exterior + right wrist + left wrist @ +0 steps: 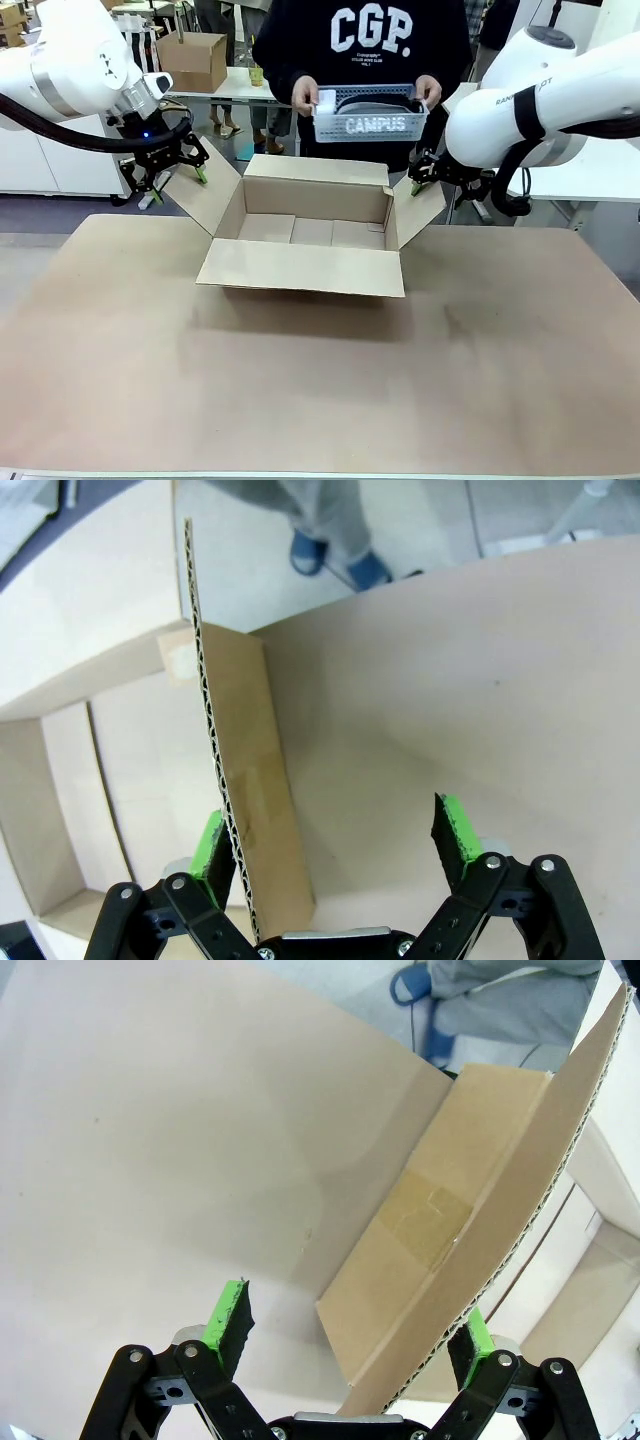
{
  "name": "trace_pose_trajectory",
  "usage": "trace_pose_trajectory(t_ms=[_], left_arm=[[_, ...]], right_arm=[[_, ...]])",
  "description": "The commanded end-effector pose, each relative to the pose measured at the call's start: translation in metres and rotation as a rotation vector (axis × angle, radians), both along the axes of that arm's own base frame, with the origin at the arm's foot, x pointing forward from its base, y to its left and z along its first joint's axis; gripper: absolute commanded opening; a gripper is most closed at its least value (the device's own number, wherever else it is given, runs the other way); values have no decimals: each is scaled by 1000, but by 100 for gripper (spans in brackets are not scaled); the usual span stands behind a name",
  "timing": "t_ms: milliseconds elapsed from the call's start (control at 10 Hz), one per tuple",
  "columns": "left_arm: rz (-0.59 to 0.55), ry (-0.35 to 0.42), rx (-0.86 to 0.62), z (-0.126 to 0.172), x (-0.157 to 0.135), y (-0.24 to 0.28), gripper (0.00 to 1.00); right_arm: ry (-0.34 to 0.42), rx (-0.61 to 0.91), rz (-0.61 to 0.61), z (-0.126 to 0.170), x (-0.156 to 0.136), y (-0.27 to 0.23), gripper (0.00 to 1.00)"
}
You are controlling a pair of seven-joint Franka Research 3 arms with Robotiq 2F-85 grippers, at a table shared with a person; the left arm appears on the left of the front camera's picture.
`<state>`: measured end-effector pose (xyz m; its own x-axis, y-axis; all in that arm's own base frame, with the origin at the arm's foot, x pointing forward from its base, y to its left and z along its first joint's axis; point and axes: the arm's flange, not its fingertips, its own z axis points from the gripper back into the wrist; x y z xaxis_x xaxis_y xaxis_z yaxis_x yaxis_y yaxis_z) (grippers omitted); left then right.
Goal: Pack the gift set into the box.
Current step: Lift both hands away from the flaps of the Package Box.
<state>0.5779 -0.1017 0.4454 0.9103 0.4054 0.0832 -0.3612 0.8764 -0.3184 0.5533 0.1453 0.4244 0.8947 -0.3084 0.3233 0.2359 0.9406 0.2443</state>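
The box (300,268) stands open mid-table with its four flaps spread and nothing inside. A person at the far side holds the gift set (370,122), a white basket marked CAMPUS with dark items in it, in both hands just above the box's far flap. My left gripper (180,185) is open at the left flap. In the left wrist view that flap (480,1160) runs between my left gripper's (352,1325) fingers, close to one pad. My right gripper (422,182) is open at the right flap. The right wrist view has this flap (250,740) beside one pad of my right gripper (333,835).
A brown board (320,380) covers the table, bare in front of the box and to both sides. A smaller brown carton (192,60) sits on a white table behind, at the far left. The person's legs and shoes (330,550) stand just past the table's far edge.
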Motion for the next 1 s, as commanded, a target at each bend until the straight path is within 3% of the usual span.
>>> trace_pose_trajectory(t_ms=[0,900], left_arm=[[18,-4,13,2,-1,0,100],[18,-4,13,2,-1,0,100]], right_arm=[[14,-27,-2,0,3,0,100],[14,-27,-2,0,3,0,100]])
